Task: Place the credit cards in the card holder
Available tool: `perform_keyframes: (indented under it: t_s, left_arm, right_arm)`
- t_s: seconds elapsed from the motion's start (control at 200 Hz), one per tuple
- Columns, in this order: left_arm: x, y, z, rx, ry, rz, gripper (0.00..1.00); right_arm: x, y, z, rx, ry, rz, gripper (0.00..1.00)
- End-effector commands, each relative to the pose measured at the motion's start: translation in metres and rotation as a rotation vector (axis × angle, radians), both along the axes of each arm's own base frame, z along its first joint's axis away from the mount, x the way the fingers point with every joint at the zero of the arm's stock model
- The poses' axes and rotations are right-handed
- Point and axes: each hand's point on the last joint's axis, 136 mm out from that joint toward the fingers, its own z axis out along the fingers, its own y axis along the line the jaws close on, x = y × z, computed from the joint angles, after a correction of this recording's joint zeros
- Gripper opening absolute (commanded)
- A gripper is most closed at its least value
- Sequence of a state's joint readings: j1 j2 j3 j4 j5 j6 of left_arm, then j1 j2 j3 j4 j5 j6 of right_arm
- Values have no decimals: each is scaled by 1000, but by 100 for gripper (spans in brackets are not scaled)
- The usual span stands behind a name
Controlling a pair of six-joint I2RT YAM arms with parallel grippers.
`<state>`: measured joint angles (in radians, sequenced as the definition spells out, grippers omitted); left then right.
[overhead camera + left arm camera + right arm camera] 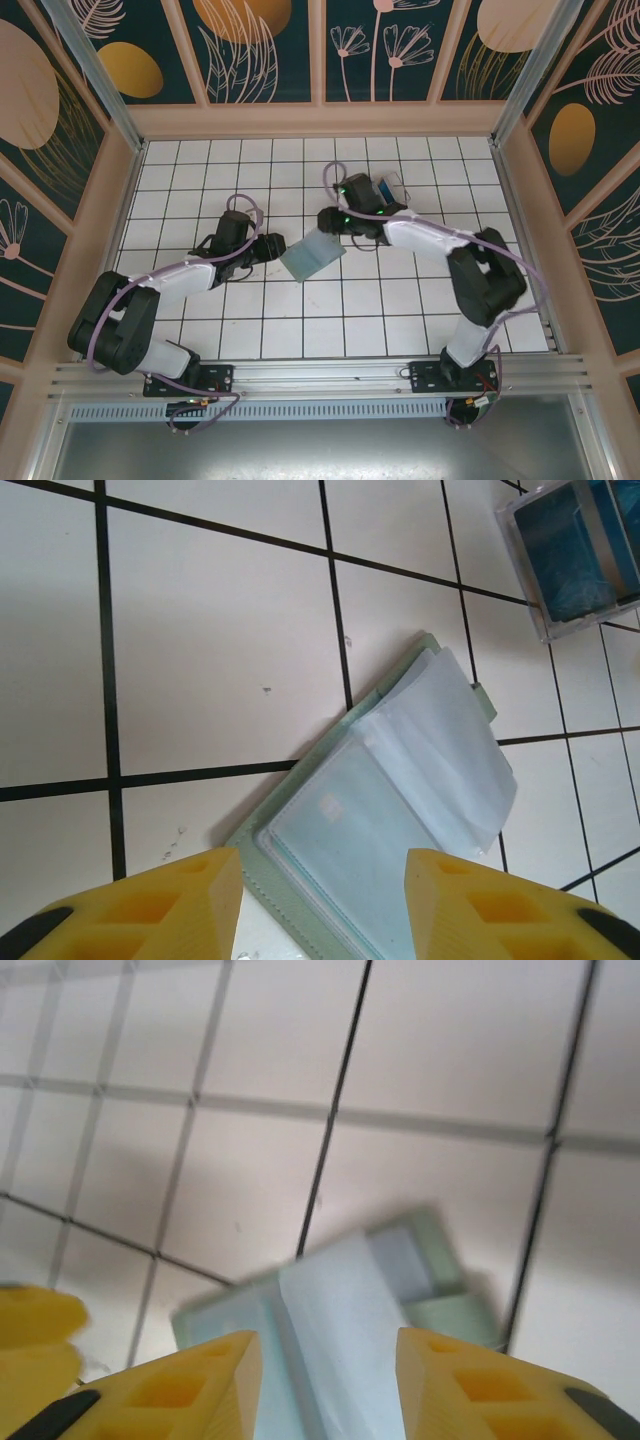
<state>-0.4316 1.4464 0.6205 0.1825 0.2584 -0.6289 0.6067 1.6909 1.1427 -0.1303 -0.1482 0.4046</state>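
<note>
**Both pincers released around the unfolded card holder**

On the left, the left arm (170,280) rises from its base, folds back at a low elbow and stretches forward and to the right across the white tiled counter (300,330). Its wrist is tilted down and its left pincer (272,247) points at the card holder's left edge. From its wrist camera, the left pincer (322,880) has its yellow fingers (190,900) spread well apart. The holder lies on the counter below them, and nothing is clamped.

The card holder (312,256) lies open and tilted near the middle of the counter, between the two pincers. Its sage-green cover faces down and its pale, clear pockets (400,780) fan upward.

The right arm (440,245) bends at a high elbow on the right and reaches leftward, bringing the right pincer (328,222) to the holder's upper right corner. Its fingers (470,1380) also stand apart and released, with the holder (345,1290) blurred beyond them.

Further right, behind that wrist, the credit cards (385,187) sit in a clear case (580,555), the blue one showing, apart from the holder.
</note>
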Motion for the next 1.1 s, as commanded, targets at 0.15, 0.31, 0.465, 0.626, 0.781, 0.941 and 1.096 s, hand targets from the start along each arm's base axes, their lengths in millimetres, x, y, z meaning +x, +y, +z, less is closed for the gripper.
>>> perform_keyframes:
  t_s: [0.15,0.31,0.465,0.626,0.781,0.941,1.096]
  left_arm:
    - [2,4,33,-22,-116,5,54]
    - [-2,7,36,-24,-124,7,55]
    - [-8,12,34,-15,-126,18,57]
    - [-11,16,36,4,-133,22,57]
    - [-12,19,39,15,-149,27,57]
    - [-11,18,40,8,-149,28,57]
    - [-12,18,40,9,-144,25,57]
  right_arm:
    - [59,-123,38,-208,-169,-233,45]
    - [82,-138,20,-221,-49,-181,48]
    - [101,-151,0,-286,6,-177,53]
    - [113,-165,-21,-356,53,-190,54]
    - [113,-153,-40,-307,114,-106,52]
    - [110,-149,-46,-278,145,-83,49]
    - [105,-137,-34,-216,127,-43,45]
